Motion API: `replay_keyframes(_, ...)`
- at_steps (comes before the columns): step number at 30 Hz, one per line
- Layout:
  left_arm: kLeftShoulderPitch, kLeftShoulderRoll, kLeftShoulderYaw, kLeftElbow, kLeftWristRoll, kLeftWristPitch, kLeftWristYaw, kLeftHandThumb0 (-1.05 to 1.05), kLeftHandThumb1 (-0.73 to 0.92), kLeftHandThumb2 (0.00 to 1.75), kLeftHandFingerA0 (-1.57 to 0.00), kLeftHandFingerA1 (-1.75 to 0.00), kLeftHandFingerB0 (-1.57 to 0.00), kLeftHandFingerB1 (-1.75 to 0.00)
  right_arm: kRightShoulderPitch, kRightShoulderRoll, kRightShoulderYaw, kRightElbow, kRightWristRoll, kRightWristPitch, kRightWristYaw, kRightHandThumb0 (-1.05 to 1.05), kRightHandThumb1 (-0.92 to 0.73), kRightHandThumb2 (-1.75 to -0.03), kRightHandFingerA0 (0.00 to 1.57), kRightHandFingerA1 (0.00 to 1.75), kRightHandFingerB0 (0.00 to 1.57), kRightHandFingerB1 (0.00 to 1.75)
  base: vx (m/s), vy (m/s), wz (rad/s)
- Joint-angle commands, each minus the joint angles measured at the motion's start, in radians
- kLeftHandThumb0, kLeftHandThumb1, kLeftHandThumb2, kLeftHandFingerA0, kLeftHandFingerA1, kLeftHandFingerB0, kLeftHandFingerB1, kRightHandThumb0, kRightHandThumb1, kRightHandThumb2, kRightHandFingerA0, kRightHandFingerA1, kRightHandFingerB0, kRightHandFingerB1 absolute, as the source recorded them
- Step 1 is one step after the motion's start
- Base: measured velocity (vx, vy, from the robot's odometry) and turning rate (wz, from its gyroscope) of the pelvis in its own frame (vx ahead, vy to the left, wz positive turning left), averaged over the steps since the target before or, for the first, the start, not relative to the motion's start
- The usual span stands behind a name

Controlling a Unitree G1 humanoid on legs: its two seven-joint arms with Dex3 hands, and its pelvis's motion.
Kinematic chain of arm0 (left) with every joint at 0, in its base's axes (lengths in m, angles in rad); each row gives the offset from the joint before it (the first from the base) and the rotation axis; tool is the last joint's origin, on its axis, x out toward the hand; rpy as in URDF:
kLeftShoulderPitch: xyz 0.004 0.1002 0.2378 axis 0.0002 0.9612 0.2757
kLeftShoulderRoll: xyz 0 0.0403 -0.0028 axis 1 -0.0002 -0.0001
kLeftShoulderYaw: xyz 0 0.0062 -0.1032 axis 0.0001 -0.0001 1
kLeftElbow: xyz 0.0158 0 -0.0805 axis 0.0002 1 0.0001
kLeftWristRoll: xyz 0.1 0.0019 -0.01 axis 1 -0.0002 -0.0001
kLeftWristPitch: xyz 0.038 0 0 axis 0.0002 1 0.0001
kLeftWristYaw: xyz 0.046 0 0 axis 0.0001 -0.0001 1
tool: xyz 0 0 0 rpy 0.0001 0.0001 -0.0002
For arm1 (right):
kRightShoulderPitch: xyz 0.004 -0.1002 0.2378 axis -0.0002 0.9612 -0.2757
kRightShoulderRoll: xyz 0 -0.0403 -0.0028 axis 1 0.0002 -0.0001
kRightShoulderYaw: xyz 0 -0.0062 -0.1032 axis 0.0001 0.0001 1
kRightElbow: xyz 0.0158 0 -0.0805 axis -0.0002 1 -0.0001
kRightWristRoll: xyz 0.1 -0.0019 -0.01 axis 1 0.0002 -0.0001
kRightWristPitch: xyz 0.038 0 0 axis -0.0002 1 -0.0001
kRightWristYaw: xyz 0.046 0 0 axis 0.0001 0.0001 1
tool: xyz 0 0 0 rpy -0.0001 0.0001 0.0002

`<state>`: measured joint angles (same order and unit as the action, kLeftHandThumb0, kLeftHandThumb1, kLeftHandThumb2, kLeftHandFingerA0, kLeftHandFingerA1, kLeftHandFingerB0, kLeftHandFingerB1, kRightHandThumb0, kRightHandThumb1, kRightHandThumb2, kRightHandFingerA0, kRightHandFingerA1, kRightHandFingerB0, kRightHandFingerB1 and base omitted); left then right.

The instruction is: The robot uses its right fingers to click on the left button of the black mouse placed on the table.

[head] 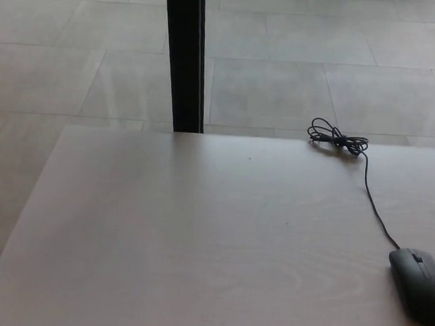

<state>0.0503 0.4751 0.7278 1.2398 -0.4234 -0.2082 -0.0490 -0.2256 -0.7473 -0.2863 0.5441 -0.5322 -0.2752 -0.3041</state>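
Mouse (417,281) sits at the tabletop's (164,233) near-right corner, cord (371,195) trailing back to a coiled bundle. Neither hand's in view, so you can't tell finger state. It's prob. light & slides easily — press straight down on the left btn, gently.

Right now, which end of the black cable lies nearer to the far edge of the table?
The coiled, bundled end lies nearer to the far edge of the table. The other end joins the black mouse at the near right, by the picture's right edge.

No part of robot body in frame; neither arm nor hand shows.
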Motion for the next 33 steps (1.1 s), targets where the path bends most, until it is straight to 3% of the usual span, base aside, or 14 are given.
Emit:
replay_keyframes(1,0.005,0.007,0.000,0.000,-0.010,-0.009,-0.016,-0.88,0.92,0.80,-0.79,-0.57,-0.62,-0.51,0.116,0.093,-0.135,0.047,0.202,0.014,-0.027,-0.68,-0.80,-0.64,0.99,0.82,0.51,0.43,0.00,0.000,0.00)
replay_keyframes(4,-0.001,0.007,0.002,0.001,-0.012,-0.004,-0.005,-0.85,0.92,0.75,-0.83,-0.55,-0.67,-0.50,0.169,0.161,-0.183,0.070,0.260,0.031,0.000,-0.56,-0.65,-1.07,0.69,0.73,0.30,0.51,0.00,0.000,0.00)
replay_keyframes(5,0.000,0.006,-0.001,0.000,-0.009,-0.009,-0.005,-0.85,0.92,0.76,-0.83,-0.56,-0.66,-0.50,0.175,0.177,-0.197,0.064,0.280,0.053,0.016,-0.65,-0.81,-0.66,0.70,1.06,0.42,0.39,0.00,0.000,0.00)
replay_keyframes(7,0.002,0.004,-0.002,-0.001,-0.007,-0.012,-0.004,-0.85,0.92,0.76,-0.83,-0.56,-0.66,-0.50,0.176,0.194,-0.212,0.058,0.298,0.075,0.035,-0.65,-0.81,-0.66,0.70,1.06,0.42,0.39,0.00,0.000,0.00)
replay_keyframes(8,0.002,0.005,-0.003,-0.002,-0.007,-0.008,0.002,-0.85,0.92,0.76,-0.83,-0.56,-0.67,-0.50,0.183,0.205,-0.200,0.059,0.239,0.113,-0.035,-0.58,-0.65,-1.08,0.79,1.04,0.33,0.51,0.00,0.000,0.00)
replay_keyframes(10,0.002,0.003,0.004,-0.002,-0.014,-0.005,0.000,-0.86,0.92,0.77,-0.83,-0.57,-0.66,-0.52,0.188,0.256,-0.232,0.072,0.272,0.171,-0.039,-0.70,-0.73,-1.08,0.74,0.86,0.39,0.52,0.00,0.000,0.00)
replay_keyframes(12,-0.002,0.005,-0.003,0.005,-0.007,-0.004,0.007,-0.87,0.92,0.79,-0.85,-0.57,-0.64,-0.51,0.188,0.303,-0.281,0.075,0.337,0.223,-0.021,-0.64,-0.85,-0.66,0.79,1.26,0.53,0.42,0.00,0.000,0.00)
replay_keyframes(15,0.003,0.008,-0.010,0.003,-0.002,-0.002,-0.005,-0.85,0.92,0.77,-0.79,-0.54,-0.63,-0.49,0.193,0.330,-0.304,0.082,0.359,0.246,-0.008,-0.62,-0.86,-0.67,0.81,1.30,0.49,0.40,0.00,0.000,0.00)
replay_keyframes(17,0.004,0.007,-0.006,0.002,-0.009,-0.004,-0.013,-0.89,0.92,0.79,-0.84,-0.59,-0.62,-0.50,0.184,0.356,-0.330,0.103,0.392,0.264,-0.006,-0.61,-0.85,-0.65,0.86,0.85,0.45,0.37,0.00,0.000,0.00)
replay_keyframes(20,0.002,0.007,-0.001,0.006,-0.014,0.004,0.001,-0.87,0.92,0.77,-0.86,-0.57,-0.66,-0.51,0.190,0.379,-0.341,0.093,0.409,0.270,0.003,-0.65,-0.69,-0.97,0.90,0.91,0.40,0.51,0.00,0.000,0.00)
replay_keyframes(21,0.003,0.007,-0.001,0.004,-0.014,0.002,-0.002,-0.88,0.92,0.78,-0.86,-0.58,-0.63,-0.51,0.189,0.385,-0.346,0.105,0.414,0.266,-0.003,-0.62,-0.85,-0.65,0.85,0.76,0.54,0.40,0.00,0.000,0.00)
replay_keyframes(25,0.008,0.007,-0.014,0.002,-0.001,-0.009,-0.001,-0.87,0.92,0.76,-0.81,-0.56,-0.67,-0.50,0.193,0.420,-0.372,0.102,0.460,0.310,0.014,-0.63,-0.85,-0.66,0.64,0.47,0.52,0.40,0.00,0.000,0.00)
replay_keyframes(26,0.007,0.009,-0.014,0.003,-0.002,-0.006,-0.001,-0.88,0.92,0.76,-0.81,-0.55,-0.66,-0.49,0.193,0.426,-0.374,0.099,0.467,0.325,0.015,-0.61,-0.71,-1.07,0.62,0.63,0.36,0.49,0.00,0.000,0.00)
replay_keyframes(33,0.013,0.003,-0.002,0.002,-0.021,-0.003,-0.007,-0.89,0.92,0.74,-0.89,-0.57,-0.66,-0.50,0.182,0.462,-0.403,0.096,0.530,0.415,0.013,-0.55,-0.70,-1.06,0.61,0.63,0.33,0.49,0.00,0.000,0.00)
